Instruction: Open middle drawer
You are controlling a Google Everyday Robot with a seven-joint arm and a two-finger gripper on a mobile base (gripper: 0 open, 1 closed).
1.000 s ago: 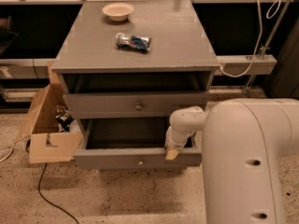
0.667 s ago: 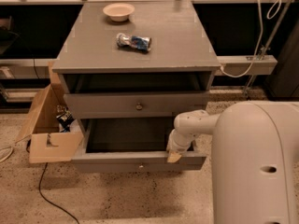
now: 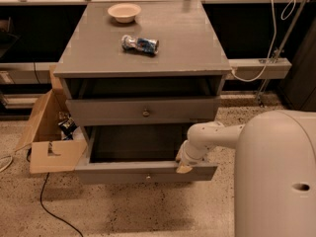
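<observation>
Middle drawer (image 3: 103, 111) sits in the grey cabinet (image 3: 197, 43), just under the top and above the bottom drawer (image 3: 113, 172), its small round knob (image 3: 145, 113) at the centre of the front. A dark gap runs above the front. I cannot tell whether that is the drawer's own inside or a separate slot, nor how far the front stands out.

The bottom drawer is pulled well out, its inside dark. The gripper (image 3: 183, 168) rests at the top edge of that lower front, near its right end, well apart from the middle knob. Only a pale tip shows, so I cannot tell whether it is spread or pressed together. The white arm (image 3: 215, 135) leads back to the robot body (image 3: 276, 181), which is cut off by the frame.

A bowl (image 3: 124, 12) and a crumpled can (image 3: 140, 44) lie on top. A cardboard box (image 3: 49, 149) stands at the left, its contents hard to make out.
</observation>
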